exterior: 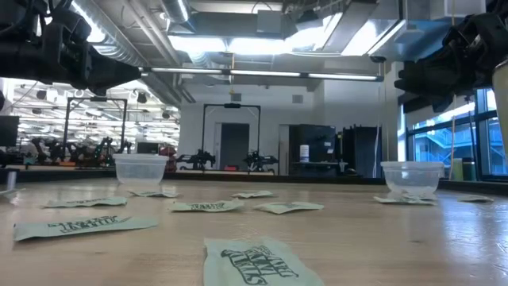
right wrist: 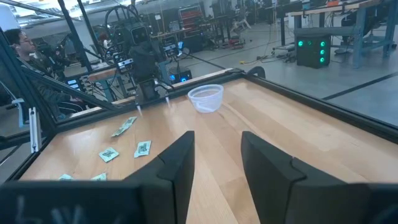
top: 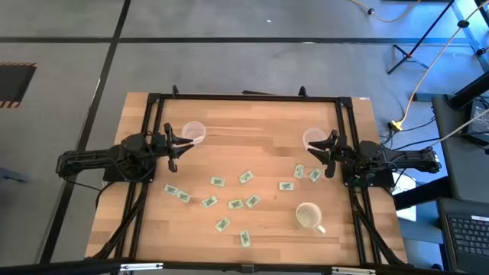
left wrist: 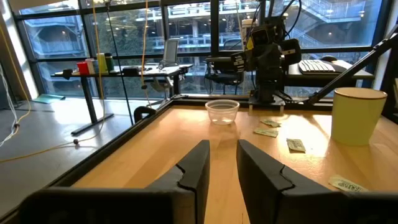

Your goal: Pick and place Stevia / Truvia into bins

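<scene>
Several white-and-green Stevia packets (top: 235, 204) lie flat and scattered on the wooden table, from its middle toward its near edge; in the low view one (exterior: 255, 262) lies closest. Two clear cups serve as bins: one (top: 192, 132) at the far left, one (top: 314, 138) at the far right. My left gripper (top: 180, 147) hovers level beside the left bin, open, with nothing between its fingers (left wrist: 198, 163). My right gripper (top: 318, 151) hovers level beside the right bin, also open and empty (right wrist: 217, 163). Each wrist view looks across the table at the opposite bin (left wrist: 222, 111) (right wrist: 206, 98).
A white mug (top: 309, 216) stands near the table's near right. A black frame (top: 244, 97) runs along the table's edges. A person (right wrist: 18, 43) sits beyond the table's left side. The wood between the two bins is bare.
</scene>
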